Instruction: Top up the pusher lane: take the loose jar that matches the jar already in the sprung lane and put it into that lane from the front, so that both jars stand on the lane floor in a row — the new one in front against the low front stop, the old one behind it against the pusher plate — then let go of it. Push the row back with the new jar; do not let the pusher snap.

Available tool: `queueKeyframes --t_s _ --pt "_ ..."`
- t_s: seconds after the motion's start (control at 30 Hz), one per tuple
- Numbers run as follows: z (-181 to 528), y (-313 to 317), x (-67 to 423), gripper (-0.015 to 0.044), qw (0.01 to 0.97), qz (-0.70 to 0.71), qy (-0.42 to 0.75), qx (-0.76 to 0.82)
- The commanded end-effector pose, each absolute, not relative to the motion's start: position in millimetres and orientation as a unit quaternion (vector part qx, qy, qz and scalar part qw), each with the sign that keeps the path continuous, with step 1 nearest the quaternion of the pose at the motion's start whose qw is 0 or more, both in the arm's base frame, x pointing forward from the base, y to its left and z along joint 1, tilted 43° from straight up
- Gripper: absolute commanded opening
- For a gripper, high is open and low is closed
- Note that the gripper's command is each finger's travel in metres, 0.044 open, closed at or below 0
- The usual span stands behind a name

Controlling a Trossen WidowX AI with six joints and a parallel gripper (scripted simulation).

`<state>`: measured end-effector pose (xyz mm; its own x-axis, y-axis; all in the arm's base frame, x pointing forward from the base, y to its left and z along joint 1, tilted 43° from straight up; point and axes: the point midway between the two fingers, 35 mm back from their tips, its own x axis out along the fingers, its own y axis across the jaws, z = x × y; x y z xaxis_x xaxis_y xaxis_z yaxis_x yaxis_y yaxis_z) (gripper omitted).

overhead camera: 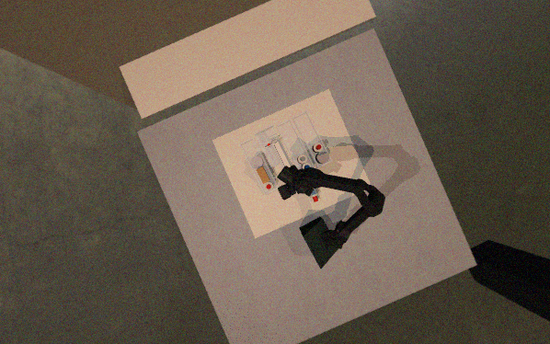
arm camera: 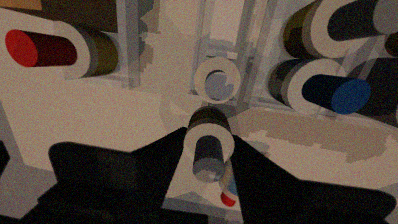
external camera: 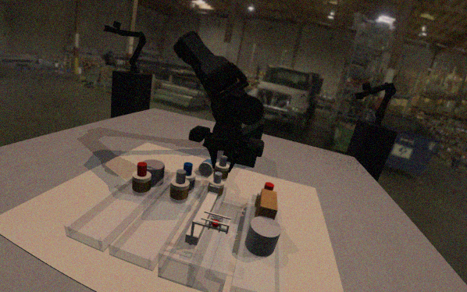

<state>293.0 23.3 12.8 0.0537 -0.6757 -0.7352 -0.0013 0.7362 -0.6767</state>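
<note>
My gripper (overhead camera: pixel 286 178) (external camera: pixel 222 167) (arm camera: pixel 208 135) is shut on a small jar (external camera: pixel 222 163) (arm camera: pixel 208 145) with an olive body, a white collar and a grey cap. It holds the jar upright, just off the mat, right in front of the sprung lane (external camera: pixel 193 255). A matching grey-capped jar (external camera: pixel 217 183) (arm camera: pixel 217 83) stands at the lane's front end, close ahead of the held one. The pusher frame (external camera: pixel 211 222) with a red dot sits further back in the lane. In the top view the arm hides both jars.
Next to the lane stand a bigger grey-capped jar (external camera: pixel 180 186), a blue-capped jar (external camera: pixel 188 171) (arm camera: pixel 320 92) and a red-capped jar (external camera: pixel 141 178) (arm camera: pixel 50 47). One jar (external camera: pixel 205 168) lies on its side near my gripper. An orange box (external camera: pixel 268 201) and a grey cylinder (external camera: pixel 262 236) stand to the right.
</note>
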Motion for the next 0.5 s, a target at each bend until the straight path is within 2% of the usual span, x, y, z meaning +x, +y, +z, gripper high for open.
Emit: queueKeyframes --t_s 0.0,0.47 --pt "8.9 20.1 293.5 0.0000 0.676 -0.248 0.640 -0.267" --pt "9.0 20.4 299.2 0.0000 0.677 -0.248 0.640 -0.267"
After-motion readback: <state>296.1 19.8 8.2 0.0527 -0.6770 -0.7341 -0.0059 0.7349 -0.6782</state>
